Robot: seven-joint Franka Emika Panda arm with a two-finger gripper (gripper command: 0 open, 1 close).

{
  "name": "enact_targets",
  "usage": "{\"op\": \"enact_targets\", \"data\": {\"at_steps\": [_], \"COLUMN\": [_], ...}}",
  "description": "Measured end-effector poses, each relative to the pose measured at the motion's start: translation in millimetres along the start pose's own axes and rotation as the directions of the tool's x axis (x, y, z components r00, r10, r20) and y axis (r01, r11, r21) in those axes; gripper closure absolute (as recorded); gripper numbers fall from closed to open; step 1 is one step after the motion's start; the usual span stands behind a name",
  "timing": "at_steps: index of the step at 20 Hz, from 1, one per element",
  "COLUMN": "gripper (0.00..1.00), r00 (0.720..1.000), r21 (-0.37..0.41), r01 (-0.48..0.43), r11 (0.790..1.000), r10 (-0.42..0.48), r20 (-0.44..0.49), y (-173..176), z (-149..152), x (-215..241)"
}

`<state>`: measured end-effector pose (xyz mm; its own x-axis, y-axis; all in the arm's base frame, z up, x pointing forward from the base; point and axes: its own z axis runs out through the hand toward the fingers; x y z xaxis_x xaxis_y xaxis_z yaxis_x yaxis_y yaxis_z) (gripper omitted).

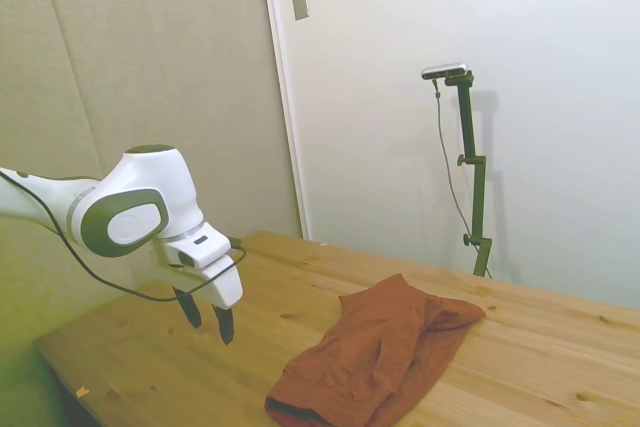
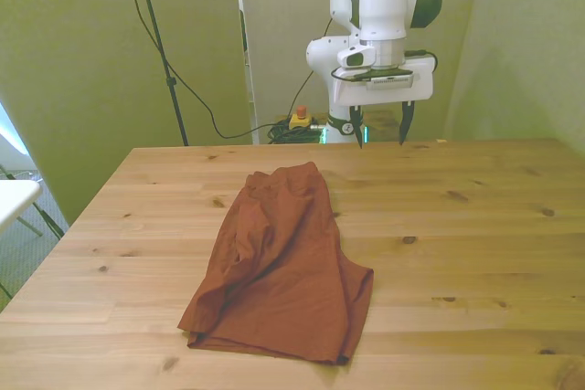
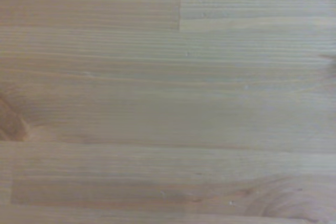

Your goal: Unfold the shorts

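Observation:
The rust-orange shorts (image 1: 378, 357) (image 2: 281, 262) lie folded and rumpled on the wooden table (image 2: 475, 226), left of centre in the front view. My gripper (image 2: 380, 125) (image 1: 206, 319) hangs open above the table's far edge, apart from the shorts, with nothing between its dark fingers. It sits behind the shorts and toward the front view's right. The wrist view holds only bare wood planks (image 3: 168, 98), no cloth.
A red-topped button box (image 2: 299, 118) and cables sit by my base behind the table. A white surface edge (image 2: 14, 196) shows at the front view's left. Bare wood spreads across the table's right half in the front view.

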<state>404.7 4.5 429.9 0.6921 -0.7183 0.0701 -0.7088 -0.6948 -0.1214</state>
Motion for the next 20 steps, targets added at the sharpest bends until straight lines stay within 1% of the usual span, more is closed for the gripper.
{"op": "enact_targets", "data": {"at_steps": [4,6,9,12,15,17,20], "gripper": [0.0,0.0,0.0,0.0,0.0,0.0,0.0], "r00": [1.0,1.0,0.998,0.992,0.978,0.969,0.955], "r21": [-0.031,-0.024,0.006,0.047,0.074,0.072,0.063], "r01": [0.018,0.015,-0.03,-0.106,-0.19,-0.235,-0.293], "r11": [0.999,1.0,1.0,0.993,0.979,0.969,0.954], "r10": [-0.018,-0.016,0.03,0.109,0.195,0.24,0.295], "r20": [-0.017,-0.026,-0.049,-0.067,-0.071,-0.06,-0.017], "y": [-2,-1,14,48,93,116,138], "z": [4,-1,-19,-44,-61,-57,-40], "x": [-4,-3,14,52,100,131,175]}}
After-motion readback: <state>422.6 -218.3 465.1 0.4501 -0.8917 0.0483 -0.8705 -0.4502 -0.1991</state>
